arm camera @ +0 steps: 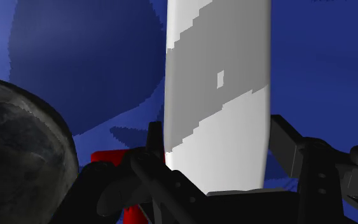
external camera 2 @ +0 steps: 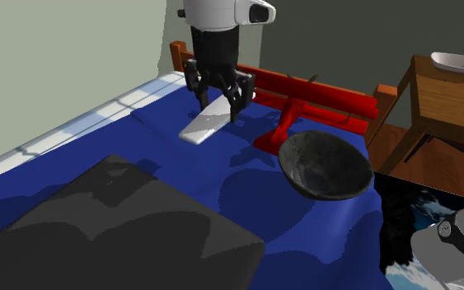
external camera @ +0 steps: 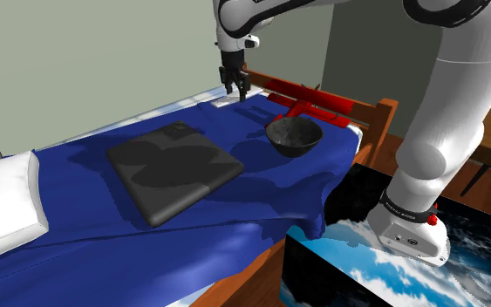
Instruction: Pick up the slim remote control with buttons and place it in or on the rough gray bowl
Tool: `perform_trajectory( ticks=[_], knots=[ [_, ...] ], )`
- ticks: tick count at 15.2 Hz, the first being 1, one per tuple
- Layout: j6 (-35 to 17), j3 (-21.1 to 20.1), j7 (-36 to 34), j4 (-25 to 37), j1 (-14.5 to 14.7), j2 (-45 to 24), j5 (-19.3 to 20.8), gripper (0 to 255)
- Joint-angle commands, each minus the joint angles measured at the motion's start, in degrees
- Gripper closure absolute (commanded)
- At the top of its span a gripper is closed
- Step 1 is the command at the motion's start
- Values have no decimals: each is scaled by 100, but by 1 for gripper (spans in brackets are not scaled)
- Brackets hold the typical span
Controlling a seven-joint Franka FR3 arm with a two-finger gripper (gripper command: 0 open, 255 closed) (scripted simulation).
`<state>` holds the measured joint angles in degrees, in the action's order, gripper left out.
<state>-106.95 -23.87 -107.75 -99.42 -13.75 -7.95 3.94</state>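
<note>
The remote (external camera 2: 208, 122) is a slim, plain white-grey slab, and my gripper (external camera 2: 219, 103) is shut on its upper end. It hangs tilted, its free end down close to the blue sheet (external camera 2: 139, 140). In the wrist view the remote (arm camera: 219, 95) runs out between the black fingers (arm camera: 152, 156), which clasp its sides. The rough dark grey bowl (external camera 2: 325, 165) sits upright and empty on the bed, toward the second exterior view's right of the gripper. It is also in the shoulder view, where the bowl (external camera: 294, 137) lies right of and nearer than the gripper (external camera: 235, 83).
A big dark grey flat slab (external camera: 175, 170) lies mid-bed. A red object (external camera 2: 304, 103) rests by the wooden bed frame (external camera: 378, 118) behind the bowl. A white pillow (external camera: 3, 209) is at the shoulder view's left. A wooden side table (external camera 2: 444, 99) carries a white dish (external camera 2: 456, 62).
</note>
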Motion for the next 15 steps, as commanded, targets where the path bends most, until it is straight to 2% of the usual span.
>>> perform_trajectory(
  ticks=[1,7,15],
  knots=[
    [-133,11,158,-640,-107,559,-236,255],
    [-307,185,635,-2210,-164,2064,-840,255],
    [-45,593,1155,-3901,70,4042,-1339,255]
  ],
)
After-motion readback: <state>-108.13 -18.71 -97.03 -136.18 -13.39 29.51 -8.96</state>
